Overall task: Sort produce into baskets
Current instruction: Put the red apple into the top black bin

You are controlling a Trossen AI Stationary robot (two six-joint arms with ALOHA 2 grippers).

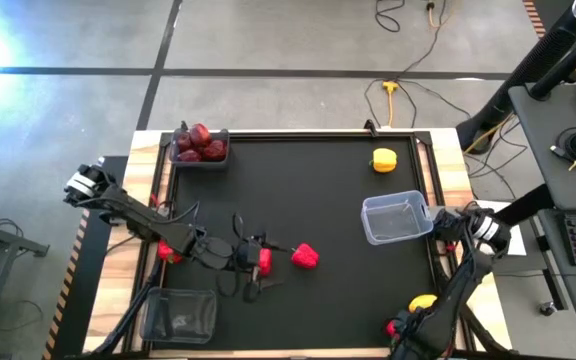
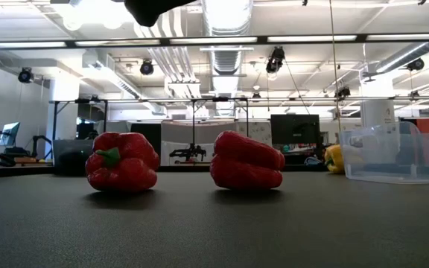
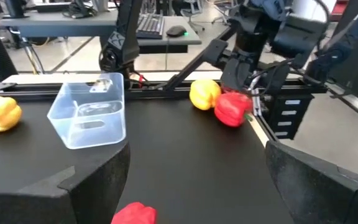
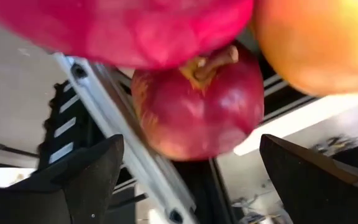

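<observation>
Two grippers stand wide: the left gripper (image 1: pixel 251 262) over the black mat (image 1: pixel 298 190) beside a red pepper (image 1: pixel 305 256), the right gripper (image 1: pixel 408 325) above produce at the near-right corner. Three baskets (image 1: pixel 396 218) sit apart. Beyond, ceiling lights (image 2: pixel 222 37) cross an open workshop.

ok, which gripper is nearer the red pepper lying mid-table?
Left. The left gripper hovers open just beside the red pepper, toward the table's left side. The right gripper is open down at the near right corner, by a yellow pepper.
</observation>
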